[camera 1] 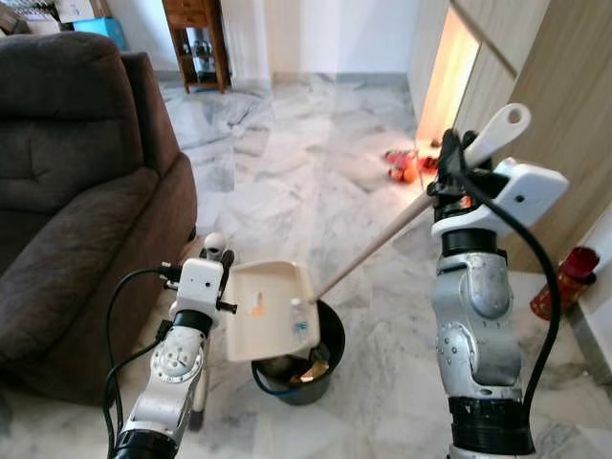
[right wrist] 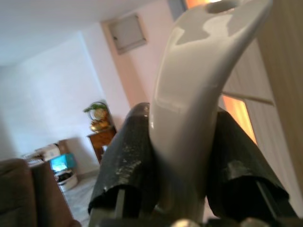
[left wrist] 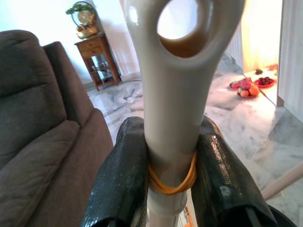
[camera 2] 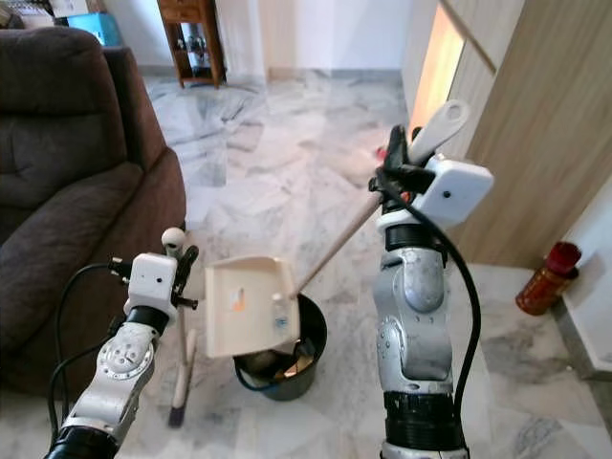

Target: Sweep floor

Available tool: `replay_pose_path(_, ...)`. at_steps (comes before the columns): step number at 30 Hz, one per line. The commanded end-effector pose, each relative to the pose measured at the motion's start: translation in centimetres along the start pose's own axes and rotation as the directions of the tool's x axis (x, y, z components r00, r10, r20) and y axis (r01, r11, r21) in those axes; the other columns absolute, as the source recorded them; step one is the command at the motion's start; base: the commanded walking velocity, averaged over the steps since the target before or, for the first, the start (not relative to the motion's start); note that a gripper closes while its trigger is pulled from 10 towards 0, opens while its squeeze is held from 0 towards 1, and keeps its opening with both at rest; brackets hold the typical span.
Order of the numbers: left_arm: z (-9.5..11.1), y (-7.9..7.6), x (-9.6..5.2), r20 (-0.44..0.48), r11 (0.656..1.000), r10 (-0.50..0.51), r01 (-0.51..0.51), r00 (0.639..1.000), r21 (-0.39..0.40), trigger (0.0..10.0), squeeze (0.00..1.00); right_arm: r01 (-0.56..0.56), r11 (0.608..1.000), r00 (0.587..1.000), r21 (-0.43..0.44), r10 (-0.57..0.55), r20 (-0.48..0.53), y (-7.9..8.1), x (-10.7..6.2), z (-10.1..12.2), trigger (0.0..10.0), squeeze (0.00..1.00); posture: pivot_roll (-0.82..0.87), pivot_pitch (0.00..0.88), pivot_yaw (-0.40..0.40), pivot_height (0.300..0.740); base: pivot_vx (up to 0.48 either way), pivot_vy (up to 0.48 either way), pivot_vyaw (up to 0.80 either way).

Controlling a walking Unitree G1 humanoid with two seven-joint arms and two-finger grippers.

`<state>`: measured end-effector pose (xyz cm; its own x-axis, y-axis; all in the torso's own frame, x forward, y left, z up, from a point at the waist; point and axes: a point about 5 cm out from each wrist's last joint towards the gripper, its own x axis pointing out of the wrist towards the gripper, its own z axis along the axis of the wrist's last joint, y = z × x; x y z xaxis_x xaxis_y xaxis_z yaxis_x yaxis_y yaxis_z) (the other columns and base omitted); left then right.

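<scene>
Step in hand: emptying the dustpan [camera 1: 271, 311] into the bin [camera 1: 330, 335]. The sweeping itself is paused.

Right gripper [camera 1: 451, 158]: raised high at the robot's right, both fingers clamped on the top of the dustpan's handle [camera 1: 382, 239], just below its hanging hole.

Left gripper [camera 2: 182, 256]: low at the robot's left, fingers closed firmly round the top of the broom [camera 2: 179, 330], with an orange band [left wrist: 171, 182] on the shaft between them.

Dustpan position: held in the air directly over the black bin, its lower edge at the bin's mouth. It stands tipped steeply, hollow face towards the robot. Its long axis is the handle, which slants from the right gripper down and to the robot's left to the pan's right side. An orange label is stuck on the face and a pale scrap [camera 1: 296, 312] clings to it. Rubbish lies in the bin.

Broom position: near upright, brush on the floor just left of the bin, beside the sofa [camera 1: 76, 191].

Judgement: the tip is largely done but not complete. The next move calls for a steeper tilt or a shake of the handle to shed the pale scrap, keeping the pan's edge inside the bin's rim so nothing falls on the marble floor [camera 1: 287, 172].
</scene>
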<state>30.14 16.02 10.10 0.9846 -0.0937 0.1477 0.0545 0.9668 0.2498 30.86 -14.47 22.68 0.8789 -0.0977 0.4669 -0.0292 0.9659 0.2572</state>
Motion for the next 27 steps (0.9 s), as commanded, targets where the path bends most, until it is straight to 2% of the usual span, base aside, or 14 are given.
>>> replay_pose_path(1,0.7,0.2,0.1,0.038,1.0,0.001,-0.001,0.999,0.014,10.0,0.0,-0.05,0.999,0.991,-0.012,0.051,0.126,1.3,0.5,2.3,10.0,0.0,0.14,0.0,0.043,0.74,0.0,0.0,0.0)
replay_pose_path(9,0.6,0.0,0.0,0.034,1.0,-0.003,0.003,0.999,0.013,10.0,0.0,-0.067,0.994,0.99,-0.082,0.076,0.119,1.8,0.1,1.8,10.0,0.0,0.14,0.0,0.038,0.74,0.0,0.0,0.0)
replay_pose_path(11,0.4,-0.1,-0.2,0.03,1.0,-0.003,0.002,1.0,0.012,10.0,0.0,-0.081,0.985,0.985,-0.149,0.102,0.14,2.1,0.0,2.0,10.0,0.0,0.14,0.0,0.036,0.74,0.0,0.0,0.0)
replay_pose_path(15,0.3,-0.1,-0.3,0.026,1.0,-0.003,0.003,1.0,0.013,10.0,0.0,-0.09,0.976,0.979,-0.2,0.123,0.16,2.4,-0.1,2.2,10.0,0.0,0.14,0.0,0.035,0.74,0.0,0.0,0.0)
replay_pose_path(27,0.2,-0.2,-0.5,0.022,1.0,-0.01,0.01,1.0,0.026,10.0,0.0,-0.075,0.972,0.974,-0.225,0.119,0.19,3.2,-0.7,2.0,10.0,0.0,0.14,0.0,0.03,0.74,0.0,0.0,0.0)
